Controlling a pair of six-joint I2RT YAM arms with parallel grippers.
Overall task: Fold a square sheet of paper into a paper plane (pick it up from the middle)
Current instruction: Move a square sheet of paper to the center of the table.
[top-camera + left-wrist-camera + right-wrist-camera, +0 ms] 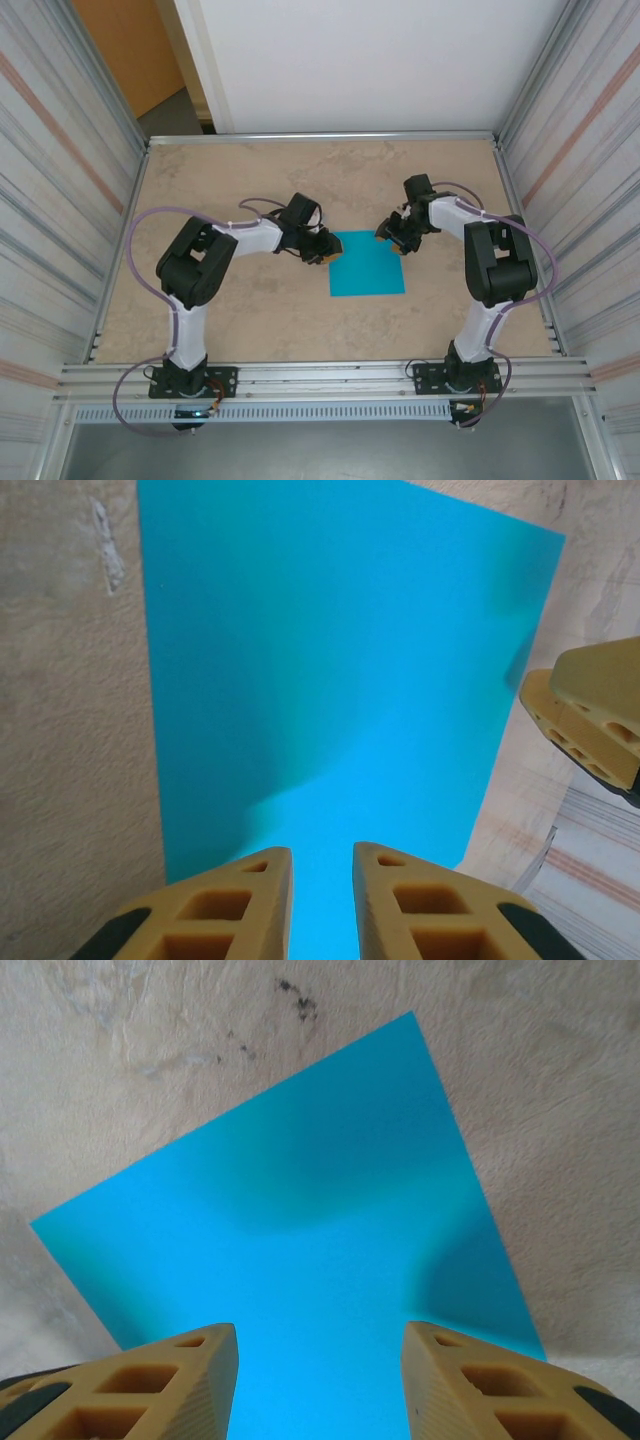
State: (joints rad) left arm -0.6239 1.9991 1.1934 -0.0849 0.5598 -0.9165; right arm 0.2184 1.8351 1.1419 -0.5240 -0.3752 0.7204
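The square sheet of paper (367, 265) lies flat on the beige table, turquoise and unfolded. My left gripper (328, 252) hovers over its far left corner, and my right gripper (396, 238) over its far right corner. In the left wrist view the paper (330, 660) stretches away from the left gripper (322, 848), whose yellow jaws stand a narrow gap apart with nothing between them. One finger of the right gripper (590, 715) shows at that view's right edge. In the right wrist view the right gripper (319, 1328) stands partly open low over the paper (300, 1210).
Corrugated walls on metal frames (120, 250) close in the table (250, 190) on the left and right, with a white panel at the back. An aluminium rail (320, 378) runs along the near edge by the arm bases. Dark specks (298, 1000) mark the tabletop beyond the paper.
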